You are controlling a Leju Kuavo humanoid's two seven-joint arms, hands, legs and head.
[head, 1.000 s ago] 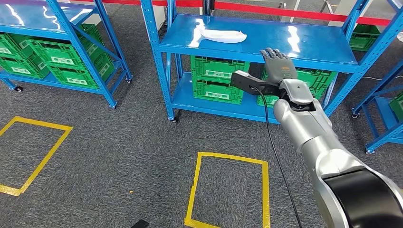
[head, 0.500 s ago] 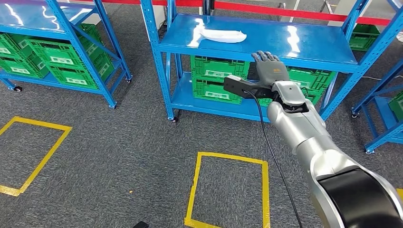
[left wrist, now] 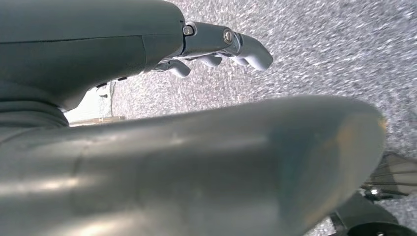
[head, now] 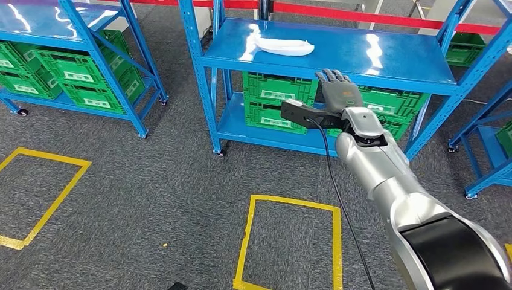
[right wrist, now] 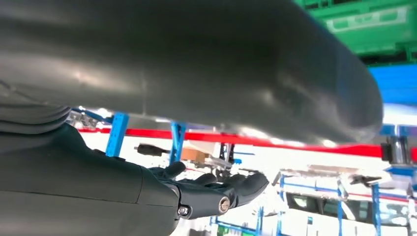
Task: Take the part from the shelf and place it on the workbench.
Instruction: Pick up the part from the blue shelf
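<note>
Right hand (head: 339, 92), fingers spread and holding nothing, is raised at the blue shelf (head: 386, 60) edge, likely staged to reach the white part (head: 282, 45) lying farther left. Left hand (left wrist: 216, 46) hangs over carpet, fingers extended, holding nothing.

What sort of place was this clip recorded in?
Probably a warehouse or factory test area: blue steel shelving holding green plastic crates, yellow tape squares marked on grey carpet, and a red barrier behind the shelves.

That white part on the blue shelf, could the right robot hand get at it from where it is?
Probably yes. The white part lies in the open on the shelf top, nothing around it; the right robot hand, empty, is raised just before the shelf edge.
</note>
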